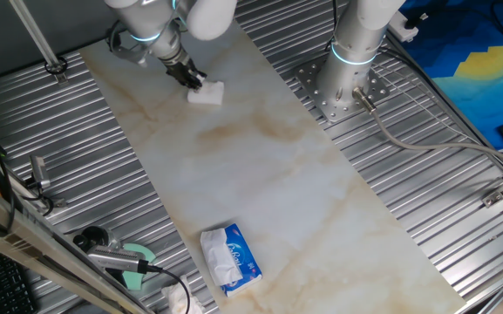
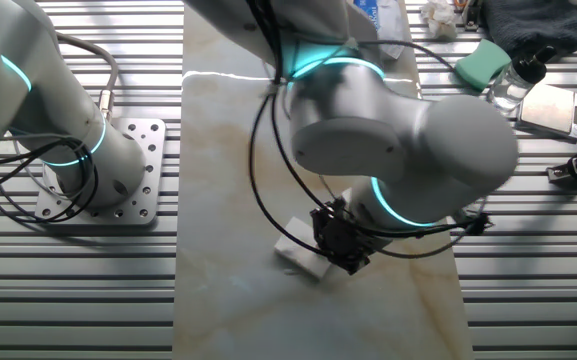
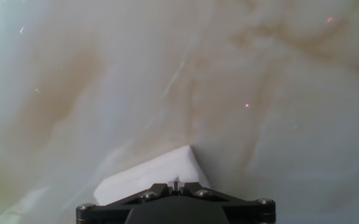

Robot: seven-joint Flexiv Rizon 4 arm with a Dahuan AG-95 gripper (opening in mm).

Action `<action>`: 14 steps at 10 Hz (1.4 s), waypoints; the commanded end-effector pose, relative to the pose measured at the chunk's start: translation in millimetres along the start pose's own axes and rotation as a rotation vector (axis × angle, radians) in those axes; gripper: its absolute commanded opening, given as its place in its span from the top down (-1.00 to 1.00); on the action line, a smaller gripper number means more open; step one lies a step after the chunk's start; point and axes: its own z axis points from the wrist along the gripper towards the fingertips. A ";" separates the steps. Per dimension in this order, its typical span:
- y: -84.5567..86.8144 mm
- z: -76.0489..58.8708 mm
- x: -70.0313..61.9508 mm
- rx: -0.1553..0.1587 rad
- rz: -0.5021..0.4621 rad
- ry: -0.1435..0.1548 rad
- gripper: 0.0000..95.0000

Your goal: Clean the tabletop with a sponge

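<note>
Gripper [image 3: 176,186]: clamped on sponge [image 3: 157,174], which projects just ahead of it, flat on tabletop [image 3: 260,93]. Wiping advice: keep pressure even, sponge face level, strokes overlapping along the slab.

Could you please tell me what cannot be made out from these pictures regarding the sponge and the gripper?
- The gripper fingertips: in the hand view the gripper body covers them; in the other fixed view the arm shadows them.
- The sponge underside and its contact with the tabletop: hidden in every view.
- The sponge's near end: cut off in the hand view by the gripper.
- The tissue pack print: too small to read.
</note>
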 end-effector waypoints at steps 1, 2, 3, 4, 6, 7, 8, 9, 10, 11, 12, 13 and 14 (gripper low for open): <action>-12.5 -8.3 -8.5 -0.001 -0.023 0.000 1.00; -18.8 -12.6 -13.9 0.000 -0.034 0.000 1.00; -23.2 -15.8 -17.8 -0.001 -0.040 0.000 1.00; -27.3 -18.9 -21.8 -0.002 -0.045 0.000 1.00; -34.4 -25.9 -32.6 -0.004 -0.051 0.001 1.00; -36.0 -28.5 -41.7 -0.004 -0.049 -0.001 1.00; -38.0 -31.9 -53.2 -0.004 -0.047 -0.003 1.00; -39.0 -36.9 -66.0 -0.006 -0.028 -0.008 1.00; -37.3 -39.7 -75.6 -0.007 -0.008 -0.016 1.00; -32.8 -41.0 -87.1 -0.007 0.018 -0.023 1.00; -28.9 -42.1 -93.6 -0.006 0.032 -0.027 1.00; -20.7 -46.1 -102.5 -0.007 0.060 -0.027 1.00; -15.6 -49.9 -104.5 -0.009 0.076 -0.025 1.00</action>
